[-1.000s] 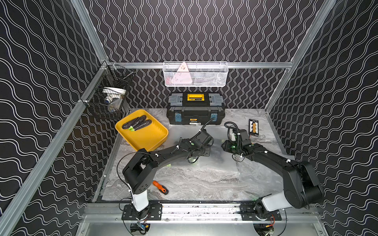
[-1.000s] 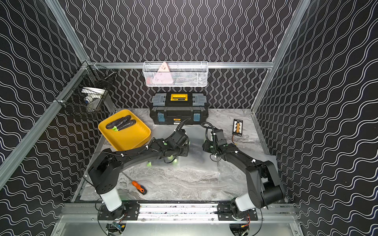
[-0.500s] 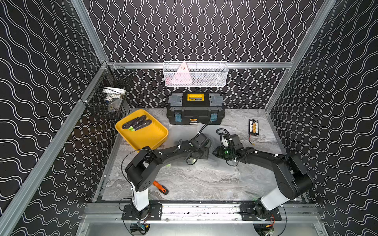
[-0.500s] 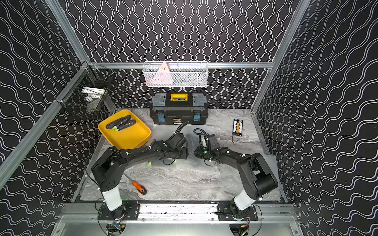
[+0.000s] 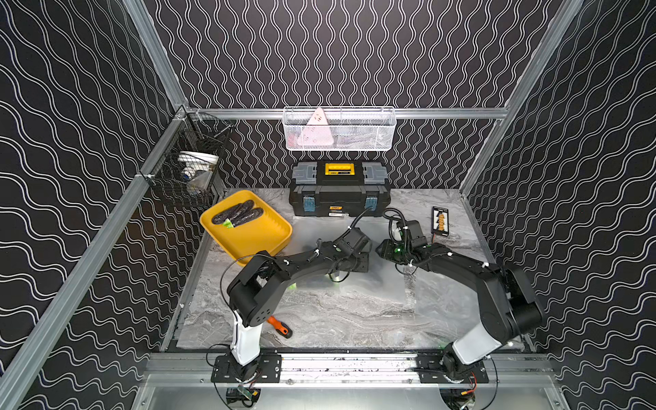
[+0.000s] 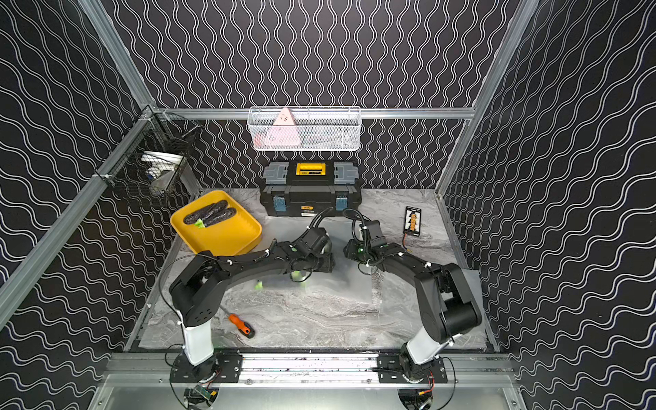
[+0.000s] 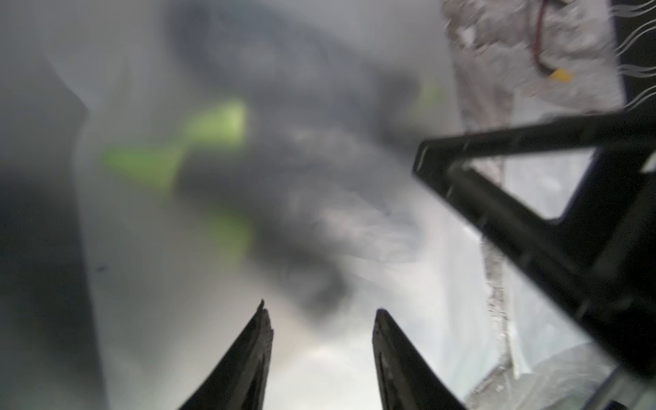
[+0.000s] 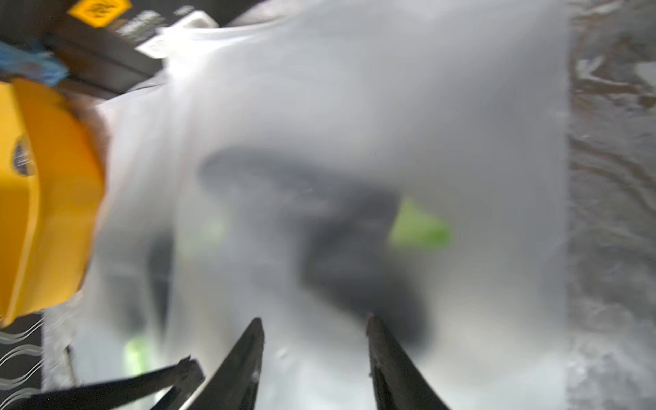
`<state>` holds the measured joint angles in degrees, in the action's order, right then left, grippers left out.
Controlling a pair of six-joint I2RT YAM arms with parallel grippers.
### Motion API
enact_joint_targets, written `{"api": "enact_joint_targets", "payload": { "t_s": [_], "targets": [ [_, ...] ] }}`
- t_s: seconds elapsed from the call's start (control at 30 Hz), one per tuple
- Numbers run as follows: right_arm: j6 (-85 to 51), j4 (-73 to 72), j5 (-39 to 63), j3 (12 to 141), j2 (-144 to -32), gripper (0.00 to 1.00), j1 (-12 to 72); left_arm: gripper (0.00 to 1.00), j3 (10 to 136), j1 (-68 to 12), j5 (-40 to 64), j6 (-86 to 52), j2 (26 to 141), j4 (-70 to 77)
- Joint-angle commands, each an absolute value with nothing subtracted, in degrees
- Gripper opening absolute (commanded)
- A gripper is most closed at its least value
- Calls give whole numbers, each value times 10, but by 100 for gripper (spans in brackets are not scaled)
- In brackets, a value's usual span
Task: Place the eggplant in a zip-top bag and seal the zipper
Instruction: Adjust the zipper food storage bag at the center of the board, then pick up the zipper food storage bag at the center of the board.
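A translucent zip-top bag (image 5: 376,284) lies flat mid-table, and through its film show the blurred dark bodies and green stems of an eggplant or more (image 7: 284,184) (image 8: 355,241). Two more eggplants (image 5: 238,214) lie in the yellow tray (image 5: 262,241). My left gripper (image 5: 365,262) (image 7: 319,312) and right gripper (image 5: 380,251) (image 8: 314,321) hover low over the bag's middle and right part, facing each other and almost meeting. Both are open, and only bag film shows behind the gaps. Whether either touches the bag I cannot tell.
A black toolbox (image 5: 339,188) stands behind the bag. An orange-handled screwdriver (image 5: 280,326) lies near the left arm's base. A small black card (image 5: 440,220) lies at the back right. A white wire basket (image 5: 339,129) and a black one (image 5: 188,170) hang on the frame.
My right gripper has shifted slightly left and still nearly meets the left gripper. The left gripper has dropped lower over the bag. Both pairs of jaws have widened a little.
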<state>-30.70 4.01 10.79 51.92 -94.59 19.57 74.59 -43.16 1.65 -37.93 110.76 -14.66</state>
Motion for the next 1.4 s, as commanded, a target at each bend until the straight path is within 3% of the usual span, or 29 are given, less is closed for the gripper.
{"api": "enact_joint_targets", "payload": {
  "t_s": [0.0, 0.23, 0.43, 0.67, 1.13, 1.27, 1.37],
  "targets": [
    [-311, 33, 116, 535, -974, 49, 192, 53, 745, -432, 4, -381, 1121, -144],
    [-294, 75, 76, 533, -935, 50, 185, 56, 769, -427, -13, -350, 1095, -175],
    [-320, 211, -48, 540, -872, 52, 170, 56, 818, -424, -25, -322, 1054, -220],
    [-377, 330, -166, 499, -847, 49, 137, 56, 775, -427, -19, -345, 1005, -215],
    [-368, 299, -145, 479, -895, 45, 123, 56, 740, -433, -18, -347, 981, -217],
    [-367, 291, -139, 473, -895, 34, 119, 56, 742, -433, -17, -345, 981, -218],
    [-367, 287, -130, 467, -895, 31, 114, 56, 746, -433, -16, -344, 984, -219]
  ]
}}
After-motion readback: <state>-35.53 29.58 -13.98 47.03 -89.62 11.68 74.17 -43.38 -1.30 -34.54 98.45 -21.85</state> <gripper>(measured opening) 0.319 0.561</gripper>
